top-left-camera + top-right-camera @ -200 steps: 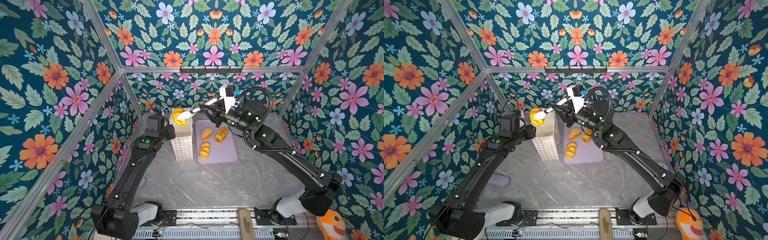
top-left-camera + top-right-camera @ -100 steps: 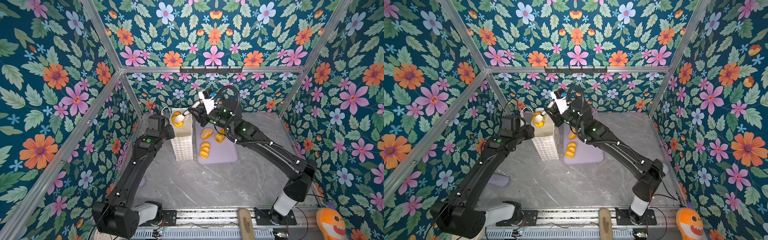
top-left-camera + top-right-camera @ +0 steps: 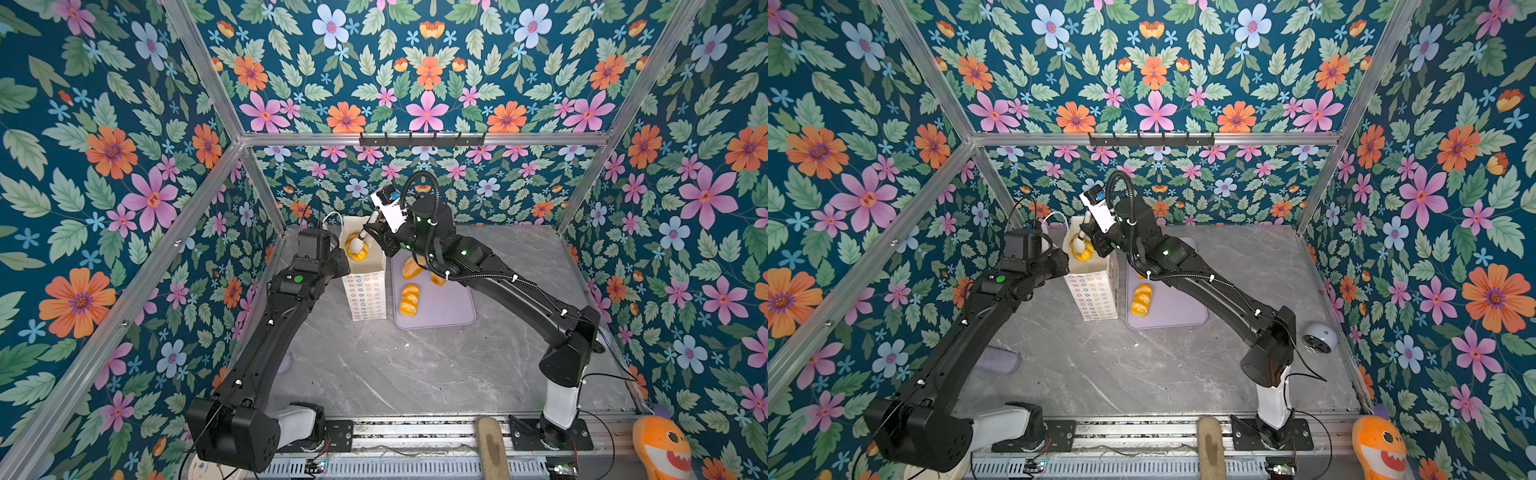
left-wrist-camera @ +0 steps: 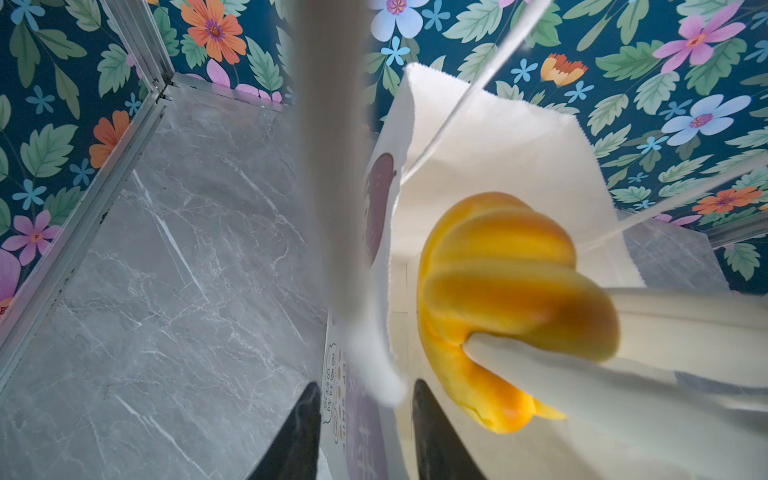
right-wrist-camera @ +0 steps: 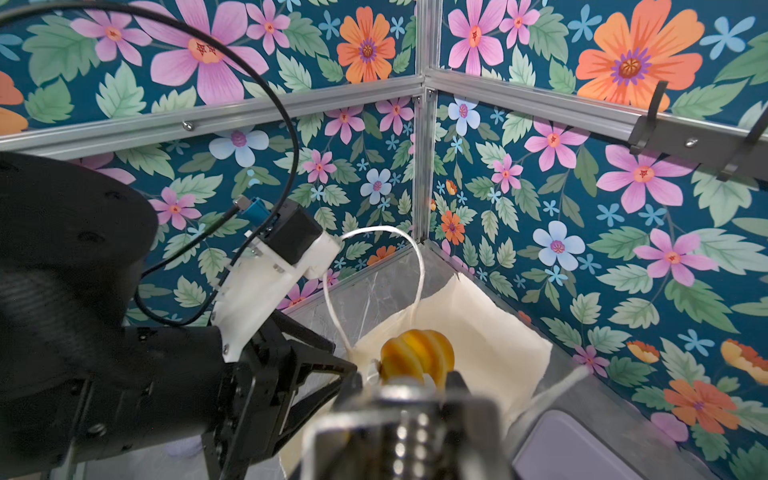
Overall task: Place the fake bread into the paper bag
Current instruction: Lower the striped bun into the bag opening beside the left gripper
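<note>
The white paper bag (image 3: 365,295) (image 3: 1094,295) stands upright left of a lilac board (image 3: 449,307). My right gripper (image 3: 358,246) (image 5: 415,376) is shut on white-tipped tongs and holds the striped round bun (image 3: 357,249) (image 3: 1082,249) (image 4: 498,282) with them in the bag's open mouth, below the rim. My left gripper (image 4: 365,390) is open; its two black fingers straddle the bag's left wall (image 4: 390,216), one outside and one inside. On the board lie a ridged long loaf (image 3: 409,300) (image 3: 1140,300), a seeded roll (image 3: 411,267) and a blocky loaf (image 3: 438,279), the last two partly hidden under the right arm.
The bag's cord handles (image 5: 417,266) loop up beside the bun. An orange shark plush (image 3: 660,449) sits at the front right corner. A round white device (image 3: 1320,337) lies by the right wall. A black hook rail (image 3: 422,139) runs along the back wall.
My right arm has swung left and carried the bun from beside the bag's top down into its mouth. The left gripper's jaws have narrowed around the bag's wall.
</note>
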Available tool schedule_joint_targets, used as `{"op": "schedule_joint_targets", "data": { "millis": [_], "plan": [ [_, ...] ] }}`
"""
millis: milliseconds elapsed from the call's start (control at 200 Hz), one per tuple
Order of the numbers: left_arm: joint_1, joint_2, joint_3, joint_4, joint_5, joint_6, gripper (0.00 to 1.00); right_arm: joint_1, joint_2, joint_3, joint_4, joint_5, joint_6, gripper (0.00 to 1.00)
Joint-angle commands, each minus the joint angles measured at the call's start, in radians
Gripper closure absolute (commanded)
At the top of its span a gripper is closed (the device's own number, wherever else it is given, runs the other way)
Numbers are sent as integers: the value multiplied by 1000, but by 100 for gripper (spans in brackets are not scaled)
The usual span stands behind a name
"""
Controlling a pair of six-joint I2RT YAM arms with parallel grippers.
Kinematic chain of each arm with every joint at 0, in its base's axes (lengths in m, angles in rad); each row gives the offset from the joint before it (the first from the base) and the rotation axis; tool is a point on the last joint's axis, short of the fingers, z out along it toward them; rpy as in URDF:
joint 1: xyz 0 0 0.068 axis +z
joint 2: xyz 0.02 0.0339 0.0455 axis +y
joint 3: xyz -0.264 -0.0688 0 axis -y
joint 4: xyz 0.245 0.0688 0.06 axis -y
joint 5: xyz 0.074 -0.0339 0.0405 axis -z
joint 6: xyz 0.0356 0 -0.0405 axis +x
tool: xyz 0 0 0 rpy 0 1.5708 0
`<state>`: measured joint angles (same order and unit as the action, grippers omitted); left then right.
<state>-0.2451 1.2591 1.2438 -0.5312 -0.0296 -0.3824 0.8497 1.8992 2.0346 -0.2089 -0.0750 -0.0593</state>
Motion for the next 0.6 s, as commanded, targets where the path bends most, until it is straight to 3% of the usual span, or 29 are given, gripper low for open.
{"op": "schedule_joint_targets", "data": {
  "millis": [0,595],
  "plan": [
    [1,6,9,13,-1,4,62,3,13,24,0,22,-28,68],
    [3,1,6,8,25,2,85,3,109,105,-67,46,-43,68]
  ]
}}
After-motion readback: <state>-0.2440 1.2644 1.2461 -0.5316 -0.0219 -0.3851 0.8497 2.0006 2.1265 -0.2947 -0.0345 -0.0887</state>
